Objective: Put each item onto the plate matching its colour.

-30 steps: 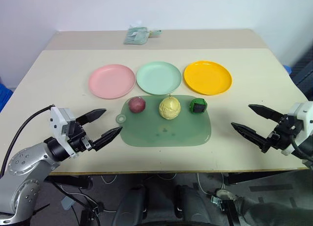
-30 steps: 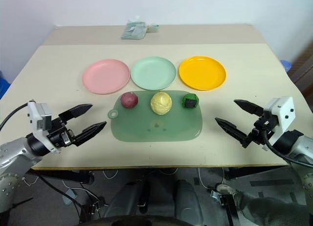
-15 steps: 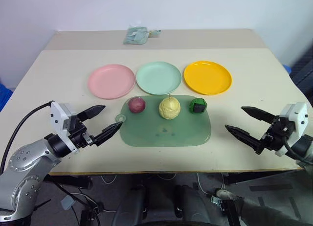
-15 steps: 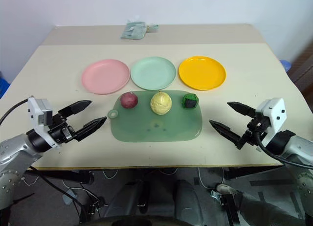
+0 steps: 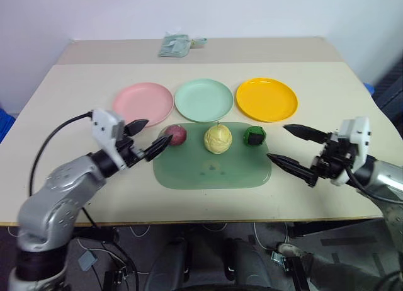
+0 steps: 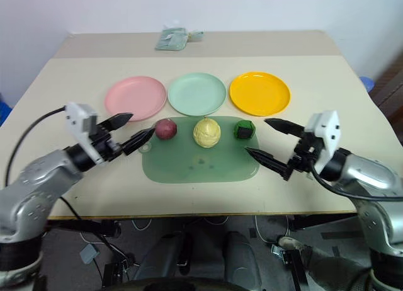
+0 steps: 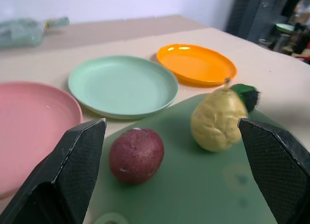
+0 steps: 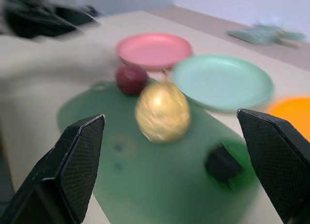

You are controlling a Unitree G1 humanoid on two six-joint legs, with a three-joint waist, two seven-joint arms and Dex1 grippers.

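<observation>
Three toy foods sit in a row on the translucent green board (image 5: 213,165) as we look down from the head camera: the maroon lump (image 5: 177,135) at the left, the pale yellow ball (image 5: 218,138) with its stem in the middle, the dark green lump (image 5: 254,136) at the right. Beyond the board we see the pink plate (image 5: 143,104), the mint green plate (image 5: 203,99) and the orange-yellow plate (image 5: 266,99), all bare. A folded pale green cloth (image 5: 176,46) lies at the far edge of the counter (image 5: 82,83). Our left hand (image 5: 150,138) hovers just beside the board's handle end, fingers spread wide, holding nothing, its lower tip near the maroon lump. Our right hand (image 5: 295,150) hangs at the board's right end, fingers wide apart and empty.

Over to the left wrist camera: we look between two black fingers (image 7: 72,161) standing far apart, straight at the maroon lump, with the yellow ball and green lump beyond it and all three plates behind.

Now the right wrist camera: again two fingers (image 8: 77,161) set wide, the yellow ball between them in the middle distance, the green lump nearer, the maroon lump further off. The left hand shows as a dark blur at the far corner.

We can read no labels, brands or writing anywhere.
</observation>
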